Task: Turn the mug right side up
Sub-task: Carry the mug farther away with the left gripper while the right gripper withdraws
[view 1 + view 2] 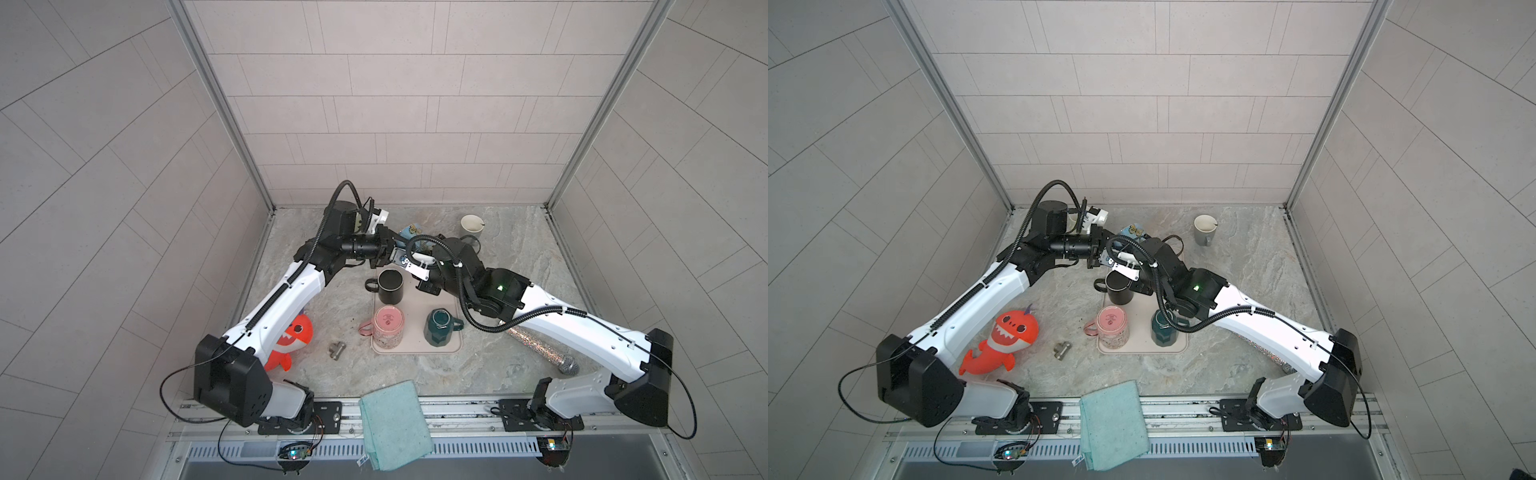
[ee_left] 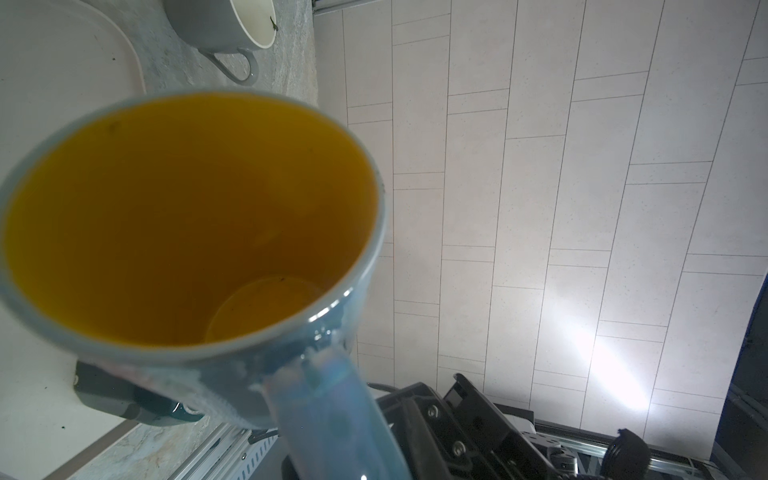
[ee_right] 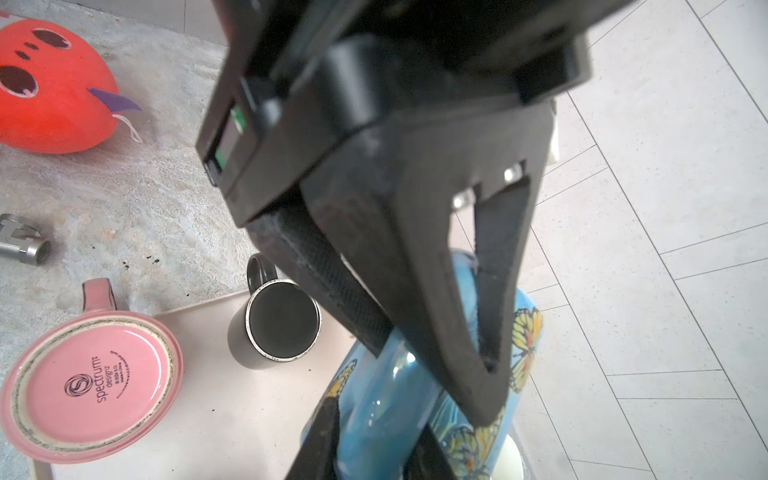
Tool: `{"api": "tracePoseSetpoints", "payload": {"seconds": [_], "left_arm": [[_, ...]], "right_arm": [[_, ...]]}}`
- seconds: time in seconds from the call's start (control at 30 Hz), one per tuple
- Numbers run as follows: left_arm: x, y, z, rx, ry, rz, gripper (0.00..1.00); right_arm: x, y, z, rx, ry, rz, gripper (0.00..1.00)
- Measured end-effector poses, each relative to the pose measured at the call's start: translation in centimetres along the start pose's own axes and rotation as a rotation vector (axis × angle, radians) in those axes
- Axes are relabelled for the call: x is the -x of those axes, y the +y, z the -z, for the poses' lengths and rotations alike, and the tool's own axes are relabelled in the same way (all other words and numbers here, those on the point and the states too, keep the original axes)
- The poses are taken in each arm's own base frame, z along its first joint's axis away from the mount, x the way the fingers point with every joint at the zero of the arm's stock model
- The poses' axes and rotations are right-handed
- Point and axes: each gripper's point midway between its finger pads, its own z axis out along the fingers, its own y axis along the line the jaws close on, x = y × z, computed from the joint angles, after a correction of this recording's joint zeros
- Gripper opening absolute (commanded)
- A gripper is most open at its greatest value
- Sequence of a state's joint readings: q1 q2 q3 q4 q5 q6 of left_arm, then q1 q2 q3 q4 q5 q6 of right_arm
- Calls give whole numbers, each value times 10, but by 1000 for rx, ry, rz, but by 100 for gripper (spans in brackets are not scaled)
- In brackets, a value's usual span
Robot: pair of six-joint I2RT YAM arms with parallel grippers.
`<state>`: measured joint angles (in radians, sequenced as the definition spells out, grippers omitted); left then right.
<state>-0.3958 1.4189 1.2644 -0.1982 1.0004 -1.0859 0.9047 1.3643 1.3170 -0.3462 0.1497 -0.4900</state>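
There's the blue butterfly mug (image 1: 410, 230) up over the tray's (image 1: 413, 299) far end, handle pinched in the left gripper's (image 1: 392, 251) near-shut jaws, the right gripper's (image 3: 376, 440) jaws straddling its body, gripping or not I cannot tell, so keep one firm hold and roll it slowly mouth-up.

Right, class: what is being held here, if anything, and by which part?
The blue butterfly mug, by its handle, in the left gripper; the right gripper straddles its body, grip unclear.
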Motion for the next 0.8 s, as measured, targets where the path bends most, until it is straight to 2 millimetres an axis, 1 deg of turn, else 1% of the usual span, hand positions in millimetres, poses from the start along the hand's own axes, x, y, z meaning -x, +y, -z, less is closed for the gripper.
{"api": "tracePoseSetpoints", "payload": {"seconds": [0.27,0.43,0.53,0.67,0.7,0.8], "left_arm": [[10,2,-7,-1,-6,-3,0],[22,-5,-15,-11,-11,-22,0],[36,-4,-23,-5,-27,-26,0],[59,7,-33,16,-50,-11,0],[65,9,-35,20,-58,-10,0],[82,11,-37,18,-84,-21,0]], "right_arm": [[1,-3,-1,-27,-10,-6,37],[0,-15,5,-75,-12,-15,40],[5,-31,20,-131,-38,-33,43],[14,-54,44,-209,-88,-67,47],[14,-58,48,-225,-96,-76,48],[11,-61,55,-243,-100,-87,49]]}}
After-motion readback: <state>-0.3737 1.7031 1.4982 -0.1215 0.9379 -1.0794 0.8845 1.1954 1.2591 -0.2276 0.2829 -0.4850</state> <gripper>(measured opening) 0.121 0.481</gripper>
